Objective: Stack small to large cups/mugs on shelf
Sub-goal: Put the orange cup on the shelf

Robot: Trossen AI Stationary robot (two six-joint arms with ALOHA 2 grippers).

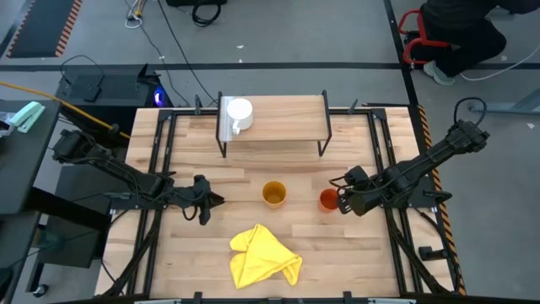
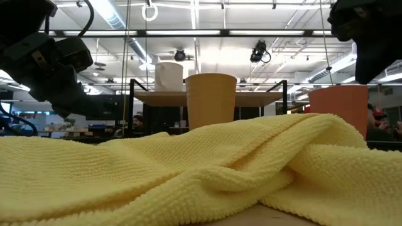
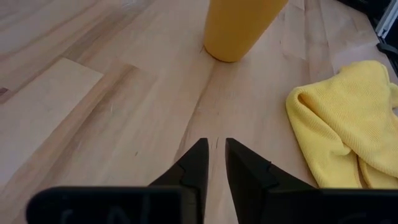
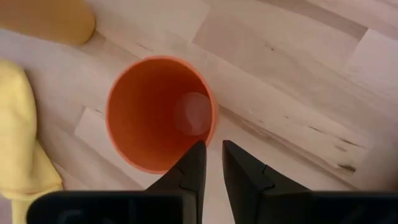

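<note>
The white mug (image 1: 239,114) (image 2: 168,76) stands on the left end of the shelf (image 1: 287,122) (image 2: 264,98). The yellow-orange cup (image 1: 273,193) (image 3: 239,28) (image 2: 210,99) stands upright on the table's middle. The red-orange cup (image 1: 327,200) (image 4: 160,115) (image 2: 339,107) stands upright to its right. My right gripper (image 1: 341,202) (image 4: 211,152) is part open and sits over the red-orange cup's right rim. My left gripper (image 1: 213,201) (image 3: 213,149) is slightly open, low over the table left of the yellow-orange cup, pointing at it. My right gripper's fingers (image 4: 194,158) point down at a slant from the table's right side. One fingertip overlaps the red-orange cup's rim (image 4: 208,134) on its right side. The gap between the fingers shows bare table outside the cup. I cannot tell whether the finger touches the rim.
A crumpled yellow cloth (image 1: 263,256) (image 3: 345,124) (image 2: 188,169) lies near the table's near edge and fills the low view's foreground. Black frame rails (image 1: 160,160) run along both table sides. Bare wood lies between the cups and the shelf.
</note>
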